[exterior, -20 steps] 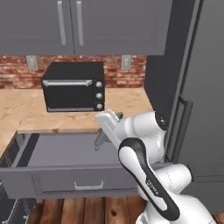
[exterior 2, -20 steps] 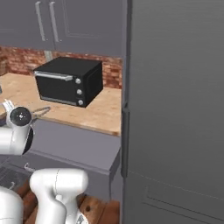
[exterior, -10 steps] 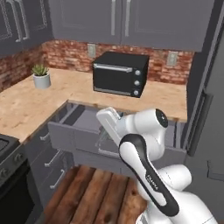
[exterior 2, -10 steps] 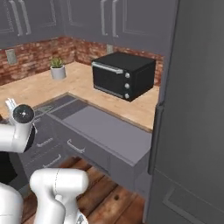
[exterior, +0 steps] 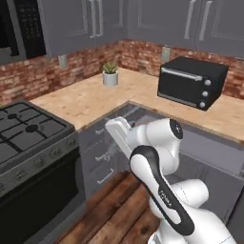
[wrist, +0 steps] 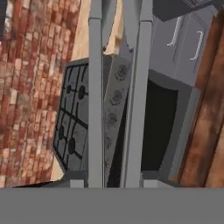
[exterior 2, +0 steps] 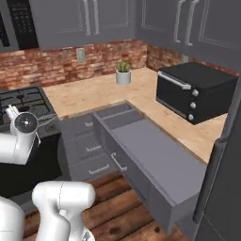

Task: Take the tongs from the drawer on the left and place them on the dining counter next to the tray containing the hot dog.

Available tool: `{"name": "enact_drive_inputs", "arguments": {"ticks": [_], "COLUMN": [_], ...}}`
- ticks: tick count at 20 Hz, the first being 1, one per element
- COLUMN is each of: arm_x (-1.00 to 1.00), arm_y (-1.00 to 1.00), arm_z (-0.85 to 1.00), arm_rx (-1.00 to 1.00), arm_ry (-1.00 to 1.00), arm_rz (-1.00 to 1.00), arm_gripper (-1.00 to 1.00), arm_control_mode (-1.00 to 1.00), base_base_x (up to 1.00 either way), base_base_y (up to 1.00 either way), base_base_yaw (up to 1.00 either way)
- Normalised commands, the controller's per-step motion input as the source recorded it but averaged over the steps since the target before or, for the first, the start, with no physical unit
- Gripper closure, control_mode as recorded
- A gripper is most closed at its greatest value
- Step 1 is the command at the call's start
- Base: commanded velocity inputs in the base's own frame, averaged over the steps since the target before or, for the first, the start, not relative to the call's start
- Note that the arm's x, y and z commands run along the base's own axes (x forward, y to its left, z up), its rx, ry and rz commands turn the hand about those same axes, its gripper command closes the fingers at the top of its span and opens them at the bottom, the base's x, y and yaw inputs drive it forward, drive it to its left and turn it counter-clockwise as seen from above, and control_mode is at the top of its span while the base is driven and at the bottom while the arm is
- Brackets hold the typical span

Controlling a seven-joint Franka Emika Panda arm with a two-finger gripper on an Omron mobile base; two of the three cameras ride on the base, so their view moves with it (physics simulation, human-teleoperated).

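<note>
The tongs [wrist: 95, 100] run up the hand view as two long thin grey arms that meet near the top. My gripper [wrist: 113, 181] is shut on them at their lower end. In the left base view the gripper [exterior: 115, 128] sits at the end of the folded arm, pointing left toward the stove. The wide grey drawer [exterior 2: 150, 155] stands pulled out and bare inside; the arm partly hides the drawer [exterior: 209, 162] in the left base view. The dining counter, the tray and the hot dog are out of view.
A black stove [exterior: 28, 131] with its oven [wrist: 148, 127] stands at the left, beyond the tongs. On the L-shaped wood counter [exterior: 90, 97] are a black toaster oven [exterior 2: 195, 92] and a small potted plant [exterior 2: 123, 73]. A tall grey fridge [exterior 2: 228, 169] rises at right. Wood floor [exterior: 114, 214] lies below.
The whole picture has swung: the base has turned left, bringing the stove into view and sending the toaster oven to the right. The gripper stays shut on the tongs.
</note>
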Motion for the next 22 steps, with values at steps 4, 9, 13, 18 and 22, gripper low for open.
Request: {"name": "enact_drive_inputs", "arguments": {"ticks": [4,9,13,18,22], "arm_x": [0.0,0.0,0.0,0.0,0.0], "arm_y": [0.0,0.0,0.0,0.0,0.0], "arm_z": [0.0,0.0,0.0,0.0,0.0], "arm_rx": [0.0,0.0,0.0,0.0,0.0], "arm_ry": [0.0,0.0,0.0,0.0,0.0], "arm_rz": [0.0,0.0,0.0,0.0,0.0], "arm_gripper": [1.0,1.0,1.0,1.0,1.0], "arm_control_mode": [1.0,1.0,1.0,1.0,1.0], "base_base_x": [-0.06,-0.08,-0.03,0.0,0.03], "base_base_y": [0.07,0.0,0.0,0.0,0.0], "base_base_yaw": [0.88,0.97,0.99,0.97,0.91]}}
